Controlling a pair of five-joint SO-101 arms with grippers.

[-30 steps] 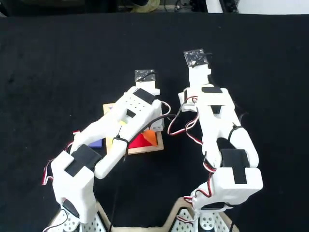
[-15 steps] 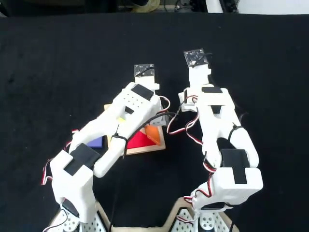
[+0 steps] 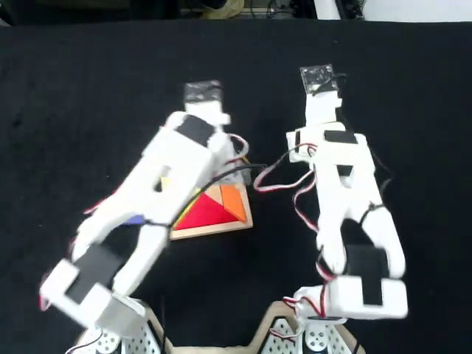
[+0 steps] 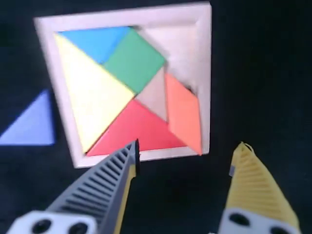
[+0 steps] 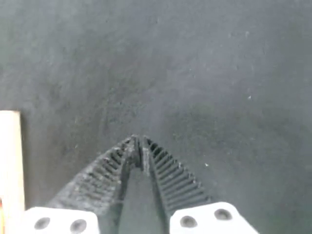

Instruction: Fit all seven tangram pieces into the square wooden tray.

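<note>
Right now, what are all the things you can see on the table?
Tray: one, wooden, on cloth.
Yellow triangle: one, yellow, in tray.
Red triangle: one, red, in tray.
Light-blue triangle: one, light blue, tray corner.
Square: one, green, in tray.
Slanted piece: one, orange, in tray.
Blue triangle: one, blue, on cloth beside tray.
Cloth: one, black, over table.
Left gripper: one, yellow and grey, open, by tray's edge.
Right gripper: one, dark, shut, over cloth.

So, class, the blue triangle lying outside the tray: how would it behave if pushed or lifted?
The blue triangle looks like a flat, rigid slab, so it would probably slide rather than roll or tip. It lies flush on the black cloth, so its thin edges may be hard to grip. It is likely light.
</note>
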